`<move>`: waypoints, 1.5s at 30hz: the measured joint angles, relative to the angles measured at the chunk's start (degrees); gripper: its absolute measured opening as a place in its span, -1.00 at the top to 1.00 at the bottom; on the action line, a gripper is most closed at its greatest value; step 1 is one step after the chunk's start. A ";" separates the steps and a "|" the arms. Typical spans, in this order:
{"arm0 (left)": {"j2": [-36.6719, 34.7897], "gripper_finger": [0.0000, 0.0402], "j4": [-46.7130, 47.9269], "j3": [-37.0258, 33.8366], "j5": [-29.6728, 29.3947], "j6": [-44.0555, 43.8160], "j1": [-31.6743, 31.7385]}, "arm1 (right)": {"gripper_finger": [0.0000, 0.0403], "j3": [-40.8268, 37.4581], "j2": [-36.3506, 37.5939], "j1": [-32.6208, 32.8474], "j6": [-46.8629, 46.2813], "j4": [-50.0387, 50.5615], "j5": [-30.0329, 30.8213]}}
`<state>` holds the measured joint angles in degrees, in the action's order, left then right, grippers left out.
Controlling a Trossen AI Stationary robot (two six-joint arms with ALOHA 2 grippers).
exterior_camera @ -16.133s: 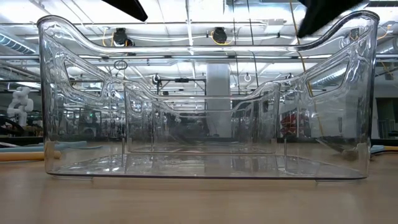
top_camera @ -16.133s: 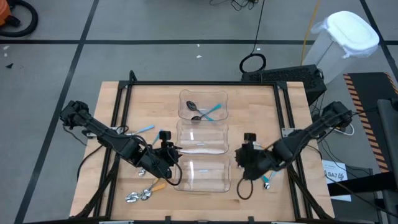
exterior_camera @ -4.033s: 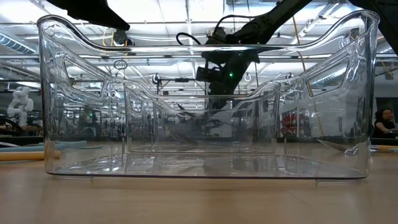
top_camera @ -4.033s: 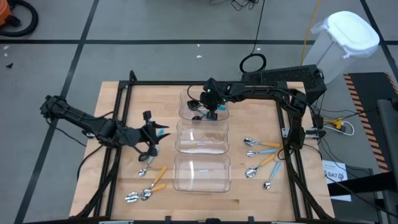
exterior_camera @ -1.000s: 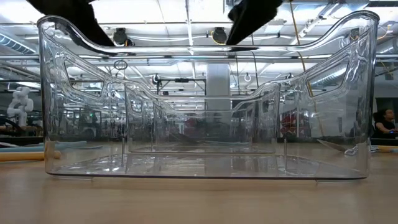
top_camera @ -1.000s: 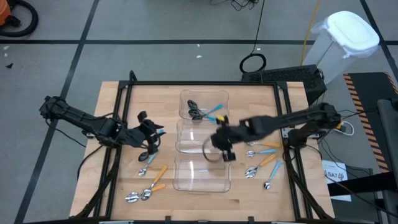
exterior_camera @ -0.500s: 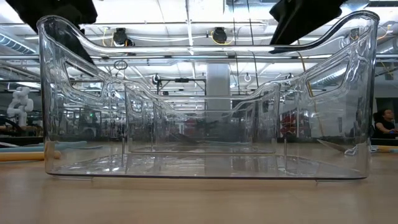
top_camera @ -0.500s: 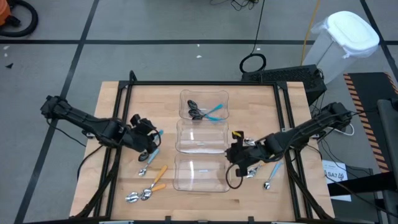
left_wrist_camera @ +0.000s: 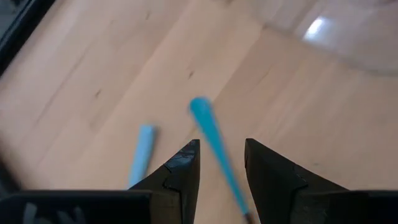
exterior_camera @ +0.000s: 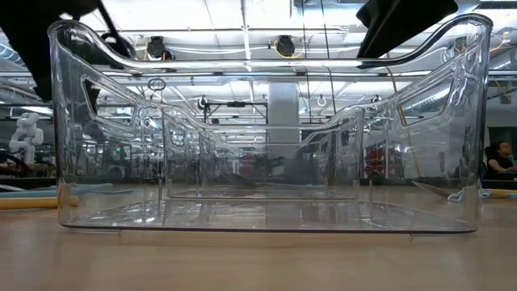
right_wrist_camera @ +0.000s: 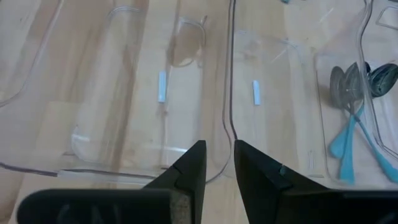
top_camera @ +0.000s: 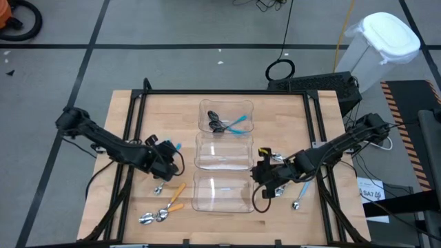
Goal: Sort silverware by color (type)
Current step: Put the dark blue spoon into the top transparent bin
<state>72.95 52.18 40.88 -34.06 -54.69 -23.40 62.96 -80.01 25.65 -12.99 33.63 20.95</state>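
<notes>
Apparently three blue-handled spoons fill the far bin.

Three clear bins stood in a row down the middle of the surface, walling its left half from its right. The far bin held spoons; the middle and near bins lay open from above. Bare wood stretched along the far edge on both sides. The left pincer crowded the gap beside the middle bin, with loose spoons scattered nearer. The right pincer hung just beside the near bin's right wall.
</notes>
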 joint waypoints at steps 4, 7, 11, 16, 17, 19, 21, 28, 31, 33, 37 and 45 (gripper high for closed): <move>0.90 0.37 4.52 0.00 -0.37 -3.87 -0.45 | 0.60 0.00 0.00 -0.02 -0.03 0.00 0.02; 0.92 0.37 5.09 0.00 -0.42 -6.28 -1.73 | 0.60 0.00 0.00 -0.02 -0.04 0.00 0.00; 0.92 0.37 4.47 0.00 -0.46 -8.52 -4.40 | 0.60 0.00 -0.02 -0.02 -0.04 -0.01 0.01; 0.92 0.37 4.47 0.00 -0.24 -8.40 -6.97 | 0.60 0.00 -0.02 -0.02 -0.04 -0.28 0.00; 0.92 0.37 4.44 0.00 -0.14 -8.37 -7.31 | 0.60 0.00 -0.02 -0.02 -0.04 -0.48 0.00; 0.92 0.37 4.28 0.00 0.01 -9.56 -7.89 | 0.60 0.00 -0.02 -0.02 0.03 -1.02 0.00; 0.92 0.37 4.23 0.00 -0.02 -13.19 -8.41 | 0.60 0.00 -0.02 -0.02 0.11 -1.30 0.00; 0.92 0.37 5.80 0.00 5.86 -19.98 -10.01 | 0.60 0.00 -0.02 0.00 0.15 -1.41 -0.02; 0.92 0.37 4.97 0.00 8.53 -19.81 -10.12 | 0.60 0.00 -0.02 0.02 0.15 -1.31 -0.02; 0.92 0.37 5.05 0.00 9.23 -19.90 -10.08 | 0.60 0.00 -0.02 0.02 0.15 -1.29 -0.02; 0.92 0.37 5.17 0.00 10.66 -19.81 -9.90 | 0.60 0.00 -0.02 0.02 0.15 -1.29 -0.02; 0.92 0.37 4.57 -0.98 11.49 -21.98 -8.43 | 0.60 0.00 -0.02 0.02 0.15 -1.29 -0.02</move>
<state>73.87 56.75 39.90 -22.57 -76.67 -31.83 62.96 -80.03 25.67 -12.84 32.34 20.93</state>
